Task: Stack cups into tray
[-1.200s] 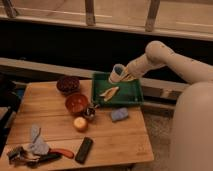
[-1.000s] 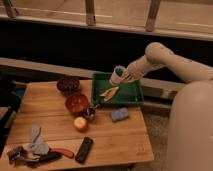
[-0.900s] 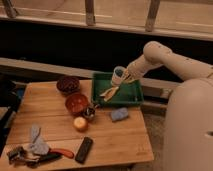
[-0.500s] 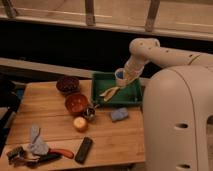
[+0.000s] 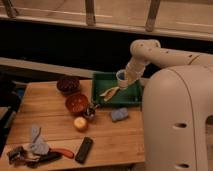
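A small pale cup [image 5: 121,77] with a light blue inside is held in my gripper [image 5: 125,81] above the right part of the green tray [image 5: 102,80]. The tray sits at the back right of the wooden table. A pale banana-like object [image 5: 109,92] lies in the tray's front left. My white arm reaches in from the right, and its body fills the right side of the view. One other cup shows, a small metal one.
A dark brown bowl [image 5: 68,84] and an orange bowl [image 5: 77,103] stand left of the tray. A small metal cup [image 5: 90,112], an apple [image 5: 80,123], a blue-grey block [image 5: 119,115], a black remote [image 5: 84,149] and a pile of tools [image 5: 35,150] lie on the table.
My arm has swung in closer to the camera. The cup has moved slightly right and lower over the tray.
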You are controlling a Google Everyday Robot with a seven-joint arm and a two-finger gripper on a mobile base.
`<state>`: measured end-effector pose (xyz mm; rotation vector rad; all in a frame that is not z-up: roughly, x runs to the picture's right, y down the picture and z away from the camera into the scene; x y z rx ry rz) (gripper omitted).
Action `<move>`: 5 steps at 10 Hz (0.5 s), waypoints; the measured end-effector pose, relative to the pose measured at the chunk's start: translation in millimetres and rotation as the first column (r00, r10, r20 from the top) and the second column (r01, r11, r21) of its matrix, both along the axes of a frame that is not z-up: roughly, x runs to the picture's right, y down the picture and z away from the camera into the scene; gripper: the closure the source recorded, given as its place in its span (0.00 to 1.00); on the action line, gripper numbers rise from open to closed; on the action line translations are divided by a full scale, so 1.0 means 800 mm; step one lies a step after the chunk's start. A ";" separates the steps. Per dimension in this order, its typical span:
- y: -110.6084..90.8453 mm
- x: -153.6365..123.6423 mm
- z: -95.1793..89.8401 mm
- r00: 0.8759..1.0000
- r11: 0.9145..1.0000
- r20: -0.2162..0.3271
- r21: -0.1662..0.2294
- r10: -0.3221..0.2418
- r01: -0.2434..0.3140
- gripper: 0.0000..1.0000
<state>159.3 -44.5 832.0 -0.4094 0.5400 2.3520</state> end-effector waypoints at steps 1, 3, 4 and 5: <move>0.003 0.001 0.003 1.000 1.000 -0.006 -0.008 0.009 -0.009 1.00; 0.025 0.020 0.024 0.998 0.998 -0.037 -0.042 0.049 -0.051 1.00; 0.041 0.039 0.038 0.995 0.995 -0.061 -0.062 0.076 -0.080 1.00; 0.053 0.055 0.049 0.992 0.992 -0.080 -0.077 0.097 -0.103 1.00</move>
